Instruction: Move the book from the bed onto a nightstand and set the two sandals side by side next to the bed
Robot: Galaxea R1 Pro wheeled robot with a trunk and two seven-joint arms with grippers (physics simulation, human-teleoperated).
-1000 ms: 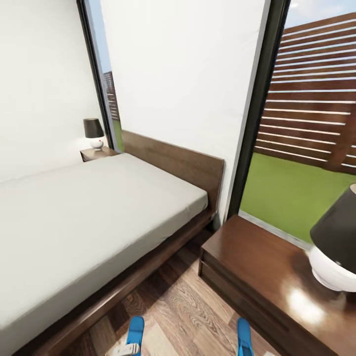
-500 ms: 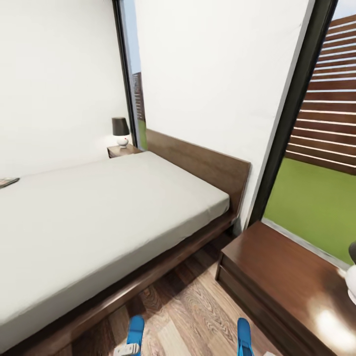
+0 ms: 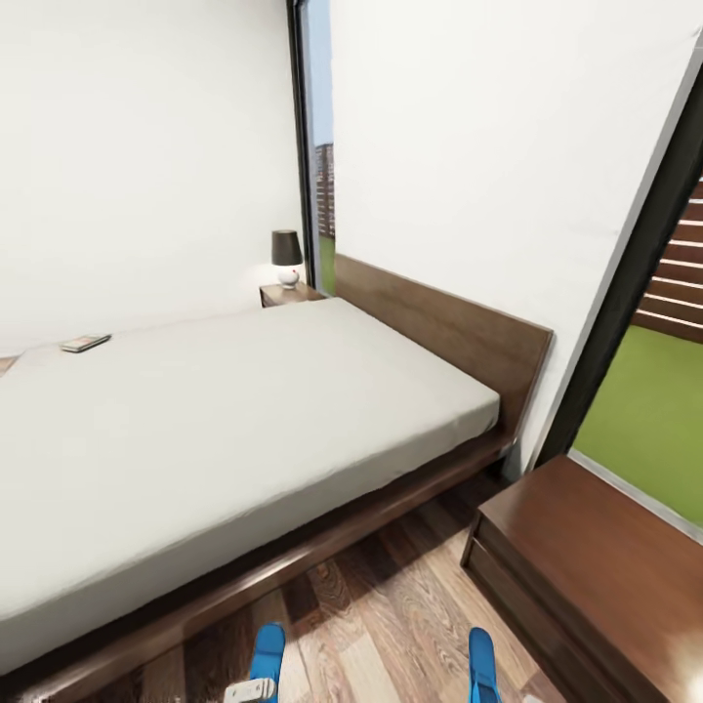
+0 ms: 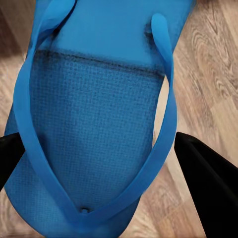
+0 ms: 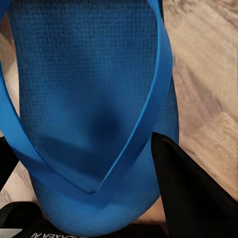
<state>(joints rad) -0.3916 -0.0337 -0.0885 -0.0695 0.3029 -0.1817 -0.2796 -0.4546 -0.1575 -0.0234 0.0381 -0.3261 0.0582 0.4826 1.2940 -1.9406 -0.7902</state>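
left gripper (image 4: pixel 99 163): dark fingers (image 4: pixel 208 183) sit on either side of a blue sandal (image 4: pixel 94 124), clamped on it, wood floor behind.
right gripper (image 5: pixel 94 173): same story, fingers (image 5: pixel 188 193) pressed to the edges of the other sandal (image 5: pixel 89 99), gripping it.
head view: both sandal tips poke up at the bottom edge, left one (image 3: pixel 266 652), right one (image 3: pixel 481 662), well apart, over the plank floor (image 3: pixel 391 625).
bed (image 3: pixel 225 439): pale mattress, dark frame and headboard, just ahead.
book (image 3: pixel 85 343): lying flat on the mattress near its far side.
nightstand (image 3: pixel 605 576): glossy brown, close at the right beside the bed.
far nightstand (image 3: pixel 289 293): beyond the bed, a small lamp (image 3: pixel 286 258) on it.
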